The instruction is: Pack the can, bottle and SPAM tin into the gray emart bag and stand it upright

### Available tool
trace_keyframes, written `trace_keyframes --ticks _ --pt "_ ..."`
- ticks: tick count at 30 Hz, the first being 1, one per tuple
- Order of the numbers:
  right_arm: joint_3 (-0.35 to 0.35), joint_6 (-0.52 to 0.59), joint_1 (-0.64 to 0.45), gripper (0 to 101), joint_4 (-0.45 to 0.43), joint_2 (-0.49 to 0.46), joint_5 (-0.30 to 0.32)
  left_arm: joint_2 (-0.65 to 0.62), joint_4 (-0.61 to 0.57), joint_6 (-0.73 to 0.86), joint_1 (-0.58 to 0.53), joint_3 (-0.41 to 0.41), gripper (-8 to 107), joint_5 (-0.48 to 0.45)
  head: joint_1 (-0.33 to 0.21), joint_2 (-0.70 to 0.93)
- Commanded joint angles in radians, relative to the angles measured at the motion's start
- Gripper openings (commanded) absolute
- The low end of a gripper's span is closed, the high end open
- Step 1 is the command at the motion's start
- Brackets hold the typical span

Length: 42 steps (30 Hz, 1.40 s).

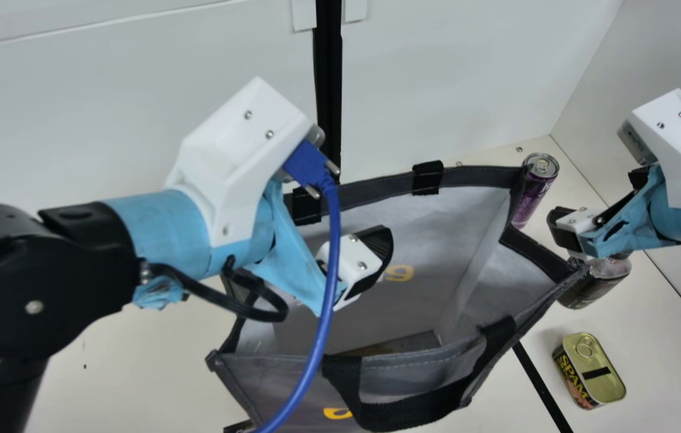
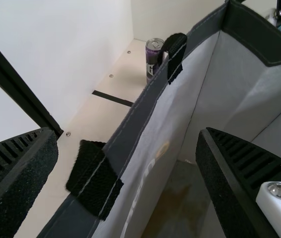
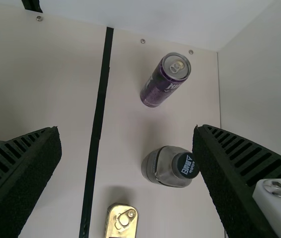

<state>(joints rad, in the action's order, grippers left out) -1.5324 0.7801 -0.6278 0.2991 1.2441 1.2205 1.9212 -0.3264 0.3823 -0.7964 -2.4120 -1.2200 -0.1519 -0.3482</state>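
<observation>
open gray bag, three goods on the table beside it

the gray fabric bag with dark trim and black webbing handles [image 1: 280, 376] stands with its mouth open on the cream table [image 1: 665, 355]. the left gripper [image 1: 364, 255] is over that mouth; its two black ribbed fingers [image 2: 237, 176] are spread, and in the left wrist view the bag's rim runs through the gap between them. a blue cable [image 1: 330, 252] passes in front of the bag in the main view.

the right gripper [image 1: 595, 201] is up above the table, to the right of the bag in the main view, its fingers wide apart with nothing pinched.

all the goods are outside the bag. the slim purple metal can [image 1: 534, 189] stands upright near the bag's far right corner. the dark-bodied bottle with a round black cap [image 3: 168, 166] is upright, below the right gripper. the rounded spam tin with a gold ring-pull lid [image 1: 595, 373] sits lid up, nearest the main camera of the three. a narrow black strip [image 3: 97, 114] crosses the tabletop.
</observation>
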Motion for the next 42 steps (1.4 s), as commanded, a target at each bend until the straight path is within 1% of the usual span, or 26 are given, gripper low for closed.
trace_keyframes --ticks 1,6,14,20,21,33,42 --pt "0.000 0.000 0.000 95 0.000 0.000 0.000 0.007 0.006 0.005 -0.003 -0.001 90 0.000 -0.023 -0.001" --pt "0.000 0.000 0.000 95 0.000 0.000 0.000 0.025 0.021 0.013 -0.012 0.001 90 0.000 -0.023 -0.001" --pt "0.000 0.000 0.000 95 0.000 0.000 0.000 0.039 0.050 0.007 -0.016 0.009 37 0.000 -0.023 -0.001" --pt "0.000 0.000 0.000 95 0.000 0.000 0.000 0.034 0.093 -0.016 -0.014 0.017 -4 0.000 -0.023 -0.001" --pt "0.000 0.000 0.000 95 0.000 0.000 0.000 0.032 0.104 -0.022 -0.014 0.019 -8 0.000 -0.023 -0.001" --pt "0.000 0.000 0.000 95 0.000 0.000 0.000 -0.033 0.248 -0.150 0.012 0.048 -8 0.000 -0.023 -0.001" --pt "0.000 0.000 0.000 95 0.000 0.000 0.000 -0.116 0.373 -0.242 0.030 0.106 -8 0.000 -0.023 -0.001"
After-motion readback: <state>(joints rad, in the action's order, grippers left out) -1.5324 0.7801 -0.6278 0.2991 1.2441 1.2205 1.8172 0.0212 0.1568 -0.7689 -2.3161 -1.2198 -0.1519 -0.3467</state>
